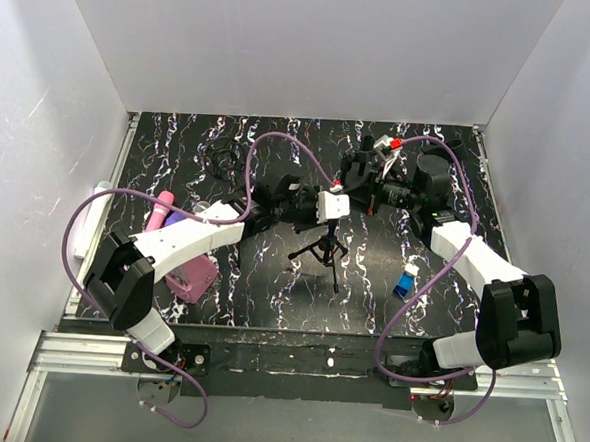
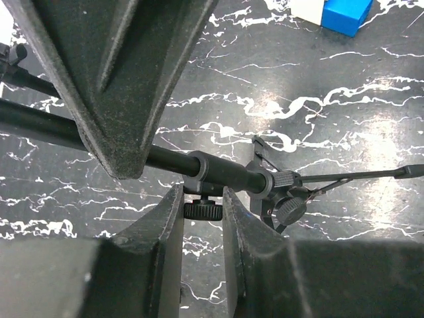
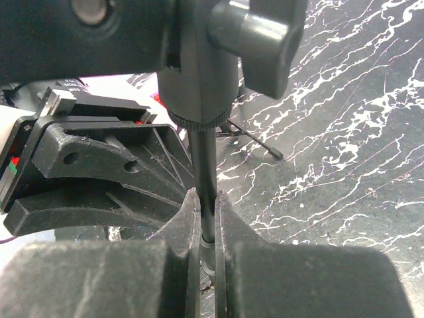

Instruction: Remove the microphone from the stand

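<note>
Right tool (image 3: 207,202) pinches the stand pole (image 3: 206,162); left tool (image 2: 202,193) straddles its knob (image 2: 203,212), whether gripping I cannot tell.

left end effector (image 2: 202,193): fingers nearly together | right end effector (image 3: 207,199): clamped shut

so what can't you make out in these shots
- Microphone: top view, lost among the dark grippers near the stand; neither wrist view shows it clearly.
- Left gripper on the knob: left wrist view, contact too tight to tell.
- Pole, lower end: right wrist view, hidden inside the shut right gripper.
</note>
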